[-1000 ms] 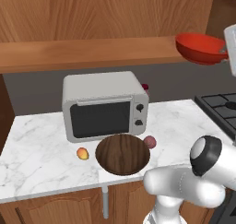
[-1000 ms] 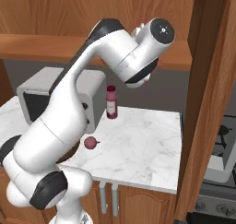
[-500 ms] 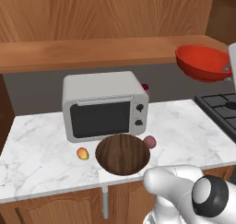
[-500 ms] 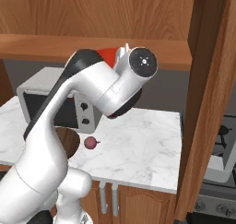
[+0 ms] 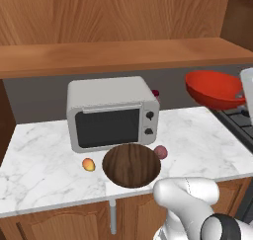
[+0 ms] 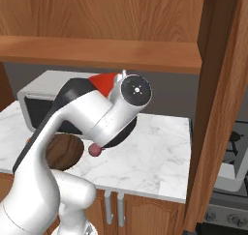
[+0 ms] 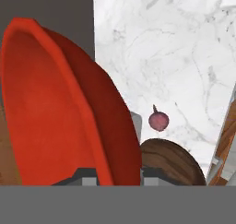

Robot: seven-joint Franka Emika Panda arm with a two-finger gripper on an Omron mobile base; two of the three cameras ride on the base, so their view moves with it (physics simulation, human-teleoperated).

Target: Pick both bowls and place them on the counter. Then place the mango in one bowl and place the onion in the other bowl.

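The gripper (image 7: 113,174) pinches the rim of the red bowl (image 5: 215,88), carrying it in the air to the right of the microwave (image 5: 112,111), above the counter (image 5: 44,165). The wooden bowl (image 5: 131,164) already sits empty before the microwave, the mango (image 5: 88,164) at its left, the onion (image 5: 160,152) at its right. Left: red bowl down, both fruits bowled.

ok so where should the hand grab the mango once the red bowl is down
Across the narrow middle of the mango, coming straight down from above. It is a small oval lying flat on the counter, with open marble around it and the wooden bowl just beside it.
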